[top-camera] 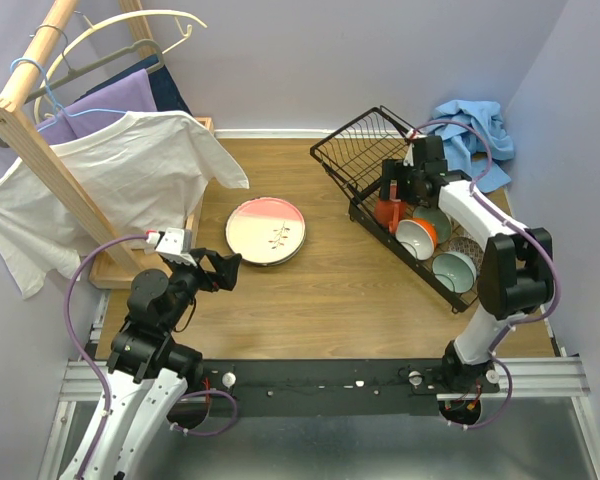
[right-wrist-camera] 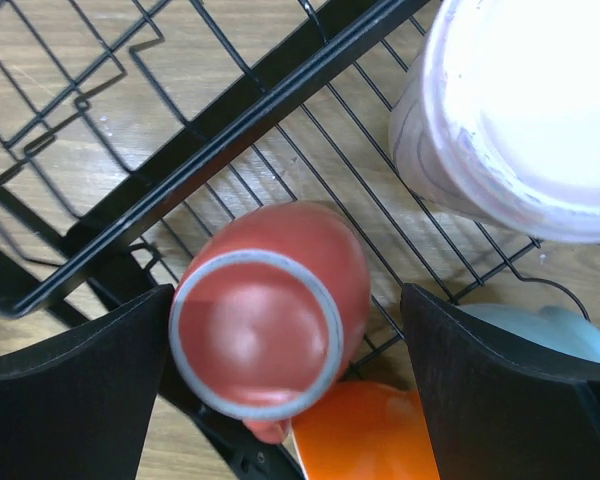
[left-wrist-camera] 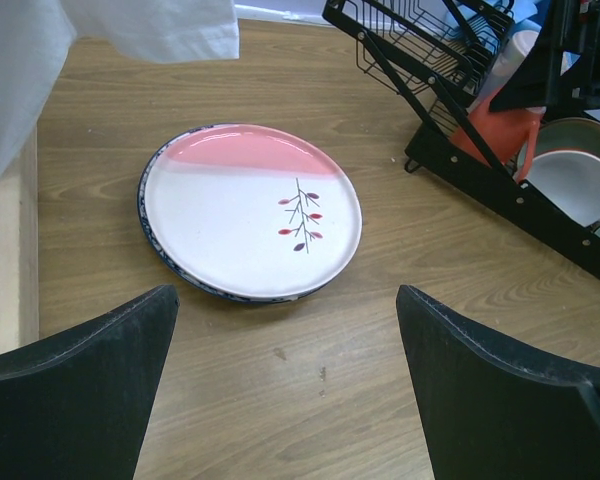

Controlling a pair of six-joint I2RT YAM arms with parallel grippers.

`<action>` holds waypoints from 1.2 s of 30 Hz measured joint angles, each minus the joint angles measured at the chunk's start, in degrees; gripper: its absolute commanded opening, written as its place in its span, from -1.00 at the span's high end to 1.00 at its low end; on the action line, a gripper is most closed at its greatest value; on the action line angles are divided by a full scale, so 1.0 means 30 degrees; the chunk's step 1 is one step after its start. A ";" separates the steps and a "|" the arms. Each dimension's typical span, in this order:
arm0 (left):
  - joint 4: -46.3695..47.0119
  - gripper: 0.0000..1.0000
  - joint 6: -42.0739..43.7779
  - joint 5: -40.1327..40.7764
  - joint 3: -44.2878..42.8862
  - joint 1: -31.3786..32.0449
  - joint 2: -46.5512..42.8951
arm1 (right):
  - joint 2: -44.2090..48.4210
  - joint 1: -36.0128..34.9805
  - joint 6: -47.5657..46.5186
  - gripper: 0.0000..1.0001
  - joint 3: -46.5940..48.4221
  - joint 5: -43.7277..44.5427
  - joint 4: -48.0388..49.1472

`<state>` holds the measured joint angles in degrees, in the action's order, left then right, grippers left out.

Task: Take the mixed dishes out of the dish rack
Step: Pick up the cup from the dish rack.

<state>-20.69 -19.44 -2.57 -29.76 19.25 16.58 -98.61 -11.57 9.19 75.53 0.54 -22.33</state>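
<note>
Fingers [right-wrist-camera: 75,395], right gripper [right-wrist-camera: 292,375]: spread wide, straddling the red mug [right-wrist-camera: 270,330]; nothing clamped
Left gripper [left-wrist-camera: 285,385]: jaws wide apart, empty, hovering just short of the plate
Dish rack [top-camera: 352,150]: black wire, far right of table [top-camera: 330,300]; long axis diagonal, basket end far-left, bowl end near-right; stiff, probably light
Leaf-sprig plate [top-camera: 265,231]: out of rack, flat on table, seemingly stacked on a blue-rimmed plate [left-wrist-camera: 150,235]; pink band away from arms, sprig stem running near-to-far; glazed, slippery, chippable; take by the rim
Bowls: white-inside bowl [top-camera: 416,238] and pale-green bowl [top-camera: 453,270], both in rack, mouths showing from above; grip over the wall
Red mug: in rack, axis tilted up toward the wrist camera, ringed end facing it (mouth or foot, cannot tell); rigid, fragile, slick; pinch across the body
</note>
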 measured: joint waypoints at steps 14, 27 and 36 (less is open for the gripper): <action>0.0000 -0.98 0.0058 0.0007 0.0000 0.0000 0.0277 | -0.1545 -0.0291 -0.0095 -0.66 0.0670 0.0000 -0.0415; 0.0000 -0.98 0.0058 0.0007 0.0000 0.0000 0.0277 | -0.1450 -0.0372 -0.0197 0.71 0.0772 -0.0248 -0.0831; 0.0000 -0.98 0.0051 0.0000 0.0000 0.0000 0.0284 | 0.0160 -0.0372 0.0277 0.83 0.0772 -0.0488 -0.1435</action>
<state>-20.69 -19.29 -2.57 -29.76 19.25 17.43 -98.13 -12.69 10.02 77.84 -0.93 -26.63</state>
